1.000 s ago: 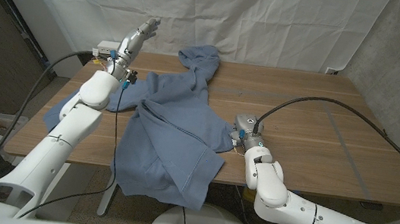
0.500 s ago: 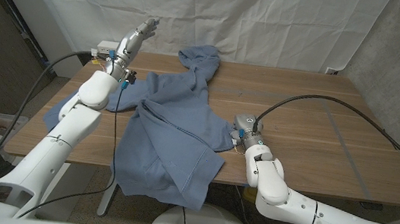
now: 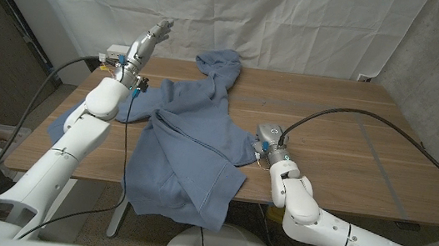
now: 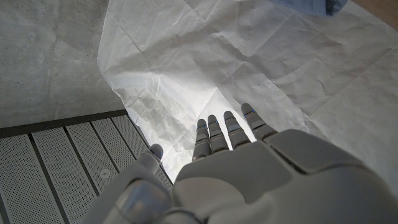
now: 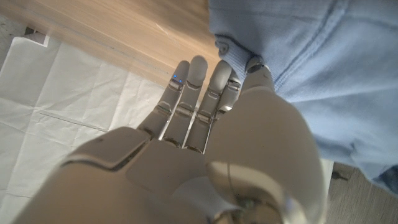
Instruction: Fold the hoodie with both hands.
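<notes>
Left hand (image 3: pixel 157 33) lifted off the cloth, above the far-left corner of the table (image 3: pixel 352 139), fingers (image 4: pixel 219 132) straight and slightly spread against the white backdrop (image 4: pixel 205 56). Holds nothing. Probably parked up there to keep clear of the fabric and leave room for a reach down to the left sleeve.

Across the left half of the table, the blue hoodie (image 3: pixel 193 136), rumpled rather than spread flat. Hood (image 3: pixel 220 61) bunched at the far edge, one sleeve (image 3: pixel 64 125) trailing off the left side, lower body draped over the near edge and hanging. Already partly doubled over itself along a diagonal crease, so the fold looks begun but far from neat.

Right of the garment, right hand (image 3: pixel 261 142) low at the hoodie's right edge, touching or just beside the cloth. From the right wrist camera, right hand (image 5: pixel 205 143) with fingers (image 5: pixel 198 81) long and close together, tips meeting a ribbed cuff (image 5: pixel 229 50), thumb (image 5: pixel 258 71) lying against the blue fabric. Cannot tell whether the cuff is pinched or only touched. Placed there, by the look of it, to catch the right side and carry it over toward the middle.
</notes>
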You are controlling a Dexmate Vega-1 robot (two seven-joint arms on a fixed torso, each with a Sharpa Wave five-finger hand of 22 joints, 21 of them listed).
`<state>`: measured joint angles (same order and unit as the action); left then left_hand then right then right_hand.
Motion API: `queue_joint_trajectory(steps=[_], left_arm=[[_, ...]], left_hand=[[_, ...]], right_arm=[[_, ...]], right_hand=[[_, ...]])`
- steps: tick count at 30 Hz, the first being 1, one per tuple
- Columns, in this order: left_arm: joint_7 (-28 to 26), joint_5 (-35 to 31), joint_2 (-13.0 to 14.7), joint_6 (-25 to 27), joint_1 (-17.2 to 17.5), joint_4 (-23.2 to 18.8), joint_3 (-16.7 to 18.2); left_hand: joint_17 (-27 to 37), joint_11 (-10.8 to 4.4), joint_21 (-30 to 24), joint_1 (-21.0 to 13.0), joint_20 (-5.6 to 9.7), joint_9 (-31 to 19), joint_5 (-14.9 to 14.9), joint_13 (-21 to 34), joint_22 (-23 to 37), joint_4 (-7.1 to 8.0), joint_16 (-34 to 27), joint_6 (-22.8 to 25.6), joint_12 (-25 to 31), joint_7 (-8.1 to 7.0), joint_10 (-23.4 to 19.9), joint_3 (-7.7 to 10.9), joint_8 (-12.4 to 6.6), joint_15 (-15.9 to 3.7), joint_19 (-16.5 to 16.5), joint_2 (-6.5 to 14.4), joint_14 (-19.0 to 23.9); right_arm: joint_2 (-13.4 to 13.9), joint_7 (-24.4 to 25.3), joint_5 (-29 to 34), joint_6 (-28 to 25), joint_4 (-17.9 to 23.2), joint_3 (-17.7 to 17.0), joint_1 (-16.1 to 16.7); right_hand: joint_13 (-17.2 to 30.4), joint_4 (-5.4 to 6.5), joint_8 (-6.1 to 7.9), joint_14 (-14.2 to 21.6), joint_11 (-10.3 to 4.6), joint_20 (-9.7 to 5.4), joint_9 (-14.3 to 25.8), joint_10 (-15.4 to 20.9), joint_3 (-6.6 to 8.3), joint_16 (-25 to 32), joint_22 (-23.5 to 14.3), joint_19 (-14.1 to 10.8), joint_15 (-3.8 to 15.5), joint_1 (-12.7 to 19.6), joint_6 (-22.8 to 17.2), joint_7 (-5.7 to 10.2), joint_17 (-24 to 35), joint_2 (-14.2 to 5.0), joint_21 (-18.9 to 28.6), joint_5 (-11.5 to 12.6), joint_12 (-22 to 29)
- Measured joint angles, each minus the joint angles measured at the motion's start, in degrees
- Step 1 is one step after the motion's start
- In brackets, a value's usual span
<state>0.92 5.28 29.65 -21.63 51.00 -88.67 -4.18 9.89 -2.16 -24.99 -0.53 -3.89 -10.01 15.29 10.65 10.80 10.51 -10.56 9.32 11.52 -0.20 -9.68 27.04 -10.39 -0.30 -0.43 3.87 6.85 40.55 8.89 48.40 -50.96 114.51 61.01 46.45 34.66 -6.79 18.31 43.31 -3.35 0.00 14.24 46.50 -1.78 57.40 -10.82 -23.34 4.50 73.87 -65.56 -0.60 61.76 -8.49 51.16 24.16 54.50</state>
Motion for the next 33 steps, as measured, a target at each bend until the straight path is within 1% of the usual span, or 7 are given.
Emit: queue_joint_trajectory(steps=[4, 9, 16, 18, 19, 28, 33], left_arm=[[0.12, 0.00, 0.00, 0.00, -0.03, 0.22, -0.14], [0.27, 0.10, -0.01, 0.00, -0.04, 0.43, -0.28], [0.33, 0.35, -0.11, -0.11, 0.08, 0.52, -0.32], [0.33, 0.35, -0.14, -0.11, 0.15, 0.54, -0.33], [0.48, 0.66, -0.17, -0.36, 0.21, 0.59, -0.34], [1.16, 1.92, -0.43, -1.49, 0.55, 1.02, -0.35], [1.24, 2.42, -0.45, -2.07, 1.10, 1.06, -0.15]], left_hand=[[0.00, 0.00, 0.00, 0.00, 0.00, 0.00, 0.00, 0.00, 0.00, 0.00, 0.00, 0.00, 0.00, 0.00, 0.00, 0.00, 0.00, 0.00, 0.00, 0.00, 0.00], [0.00, 0.00, 0.00, 0.00, 0.00, 0.00, 0.00, 0.00, 0.00, 0.00, 0.00, 0.00, 0.00, 0.00, 0.00, 0.00, 0.00, 0.00, 0.00, 0.00, 0.00], [0.00, 0.00, 0.22, 0.00, 0.00, 0.00, 0.00, 0.00, 0.00, 0.00, 0.00, 0.00, 0.00, 0.00, 0.00, 0.00, 0.00, 0.00, 0.00, 0.00, 0.00], [0.00, 0.00, 0.22, 0.00, 0.00, 0.00, 0.00, 0.00, 0.00, 0.00, 0.00, 0.00, 0.00, 0.00, 0.00, 0.00, 0.00, 0.00, 0.00, 0.00, 0.00], [0.00, 0.00, 0.22, 0.00, 0.00, 0.00, 0.00, 0.00, 0.00, 0.00, 0.00, 0.00, 0.00, 0.00, 0.00, 0.00, 0.00, 0.00, 0.00, 0.00, 0.00], [0.00, 0.00, 0.22, 0.00, 0.00, 0.00, 0.00, 0.00, 0.00, 0.00, 0.00, 0.00, 0.00, 0.00, 0.00, 0.00, 0.00, 0.00, 0.00, 0.00, 0.00], [0.00, 0.00, 0.22, 0.00, 0.00, 0.00, 0.00, 0.00, 0.00, 0.00, 0.00, 0.00, 0.00, 0.00, 0.00, 0.00, 0.00, 0.00, 0.00, 0.00, 0.00]], right_arm=[[-0.51, 4.00, -5.65, 4.02, 1.04, -4.53, 2.25], [-2.11, 7.10, -14.90, 10.39, 2.20, -14.30, 6.43], [-4.39, 6.63, -28.28, 18.50, 1.71, -22.64, 9.23], [-4.39, 6.07, -30.86, 19.80, 1.71, -22.64, 9.23], [-5.61, 5.28, -33.75, 21.40, 0.70, -25.55, 9.83], [-9.62, -1.39, -47.25, 28.42, -3.53, -30.72, 9.13], [-11.80, -4.10, -50.56, 31.17, -6.08, -31.53, 7.54]], right_hand=[[0.01, 0.00, 0.01, 0.00, 0.81, 0.54, 0.00, 0.20, 0.00, -0.66, 0.00, -0.53, 0.00, 0.00, -0.30, -0.30, 0.47, -0.01, 0.42, 0.00, 0.00], [0.52, 0.00, 0.02, 0.00, 1.82, 1.14, 0.00, -0.03, 0.47, -1.11, 0.00, -0.25, 0.00, 0.22, -0.40, -0.43, 1.21, -0.23, 0.43, 0.43, 0.44], [0.80, -0.10, 0.03, 0.00, 2.53, 1.86, 0.00, -0.12, 0.90, -1.52, 0.01, -0.16, 0.00, 0.23, -0.67, -0.75, 2.50, -0.23, 0.76, 0.45, 0.44], [1.05, -0.10, 0.03, 0.00, 2.79, 2.20, 0.00, 0.14, 1.21, -1.52, 0.01, -0.22, 0.00, 0.23, -0.57, -0.85, 2.80, -0.22, 0.95, 0.45, 0.44], [1.06, -0.16, 0.04, 0.00, 3.04, 2.30, 0.00, -0.03, 1.27, -1.52, 0.01, -0.11, 0.00, 0.23, -0.47, -0.94, 2.92, -0.22, 1.07, 0.45, 0.44], [1.86, -0.16, 0.09, 0.32, 3.14, 2.68, 0.01, -0.13, 1.75, -0.75, 0.01, 0.25, 0.32, 0.24, -0.34, -1.70, 3.65, -0.22, 1.39, 0.74, 0.44], [2.12, -0.16, 0.12, 0.32, 3.14, 2.87, 0.02, -0.13, 1.75, -0.39, 0.01, 0.05, 0.32, 0.85, -0.04, -2.22, 3.65, -0.68, 1.61, 0.74, 0.44]])
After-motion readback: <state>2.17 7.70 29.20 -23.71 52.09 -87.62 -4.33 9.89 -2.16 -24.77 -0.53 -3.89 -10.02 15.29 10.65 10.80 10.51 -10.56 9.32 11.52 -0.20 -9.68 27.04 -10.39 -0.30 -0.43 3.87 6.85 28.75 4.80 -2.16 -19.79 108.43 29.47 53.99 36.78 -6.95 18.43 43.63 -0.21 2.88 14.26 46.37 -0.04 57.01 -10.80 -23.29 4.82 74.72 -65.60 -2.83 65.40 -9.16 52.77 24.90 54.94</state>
